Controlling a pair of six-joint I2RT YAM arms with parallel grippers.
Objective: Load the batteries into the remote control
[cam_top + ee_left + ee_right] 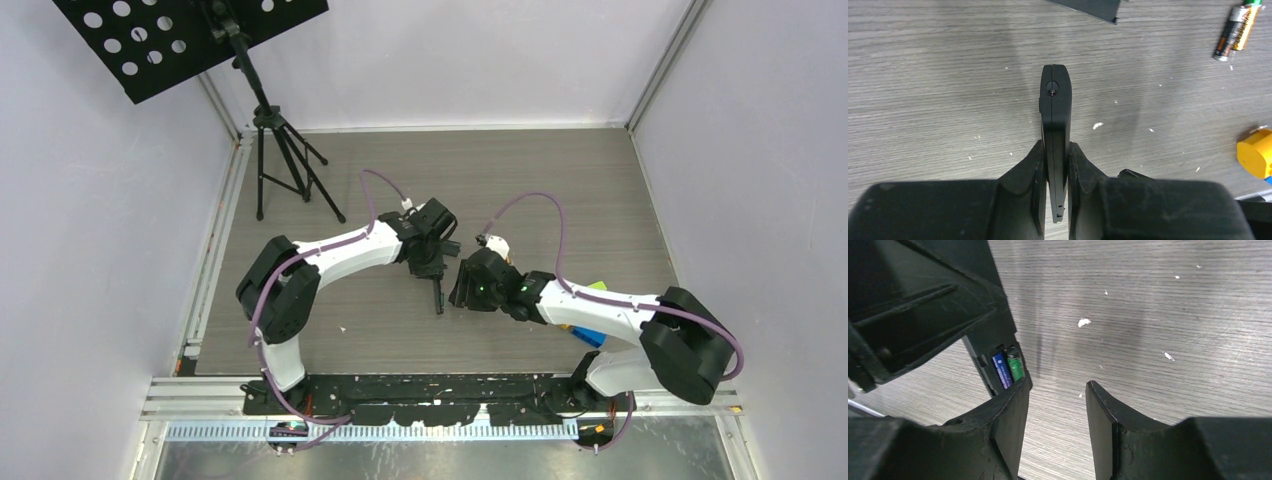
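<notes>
over white-walled grey wood-grain table (560,170), left end effector (1056,147) pinches remote (1055,100), right end effector (1055,390) spread.

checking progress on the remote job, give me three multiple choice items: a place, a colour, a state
1. The gold-and-black battery, relative to the remote, is: A inside it B on the table, apart from it C on top of it
2. The two cells loaded in the remote are: A blue and green B red and white C both gold
3. The right gripper is: A shut on a battery B open, empty C shut on the remote
Answers: B, it lies on bare table; A, blue cell and green cell sit side by side; B, its fingers stand apart.
</notes>
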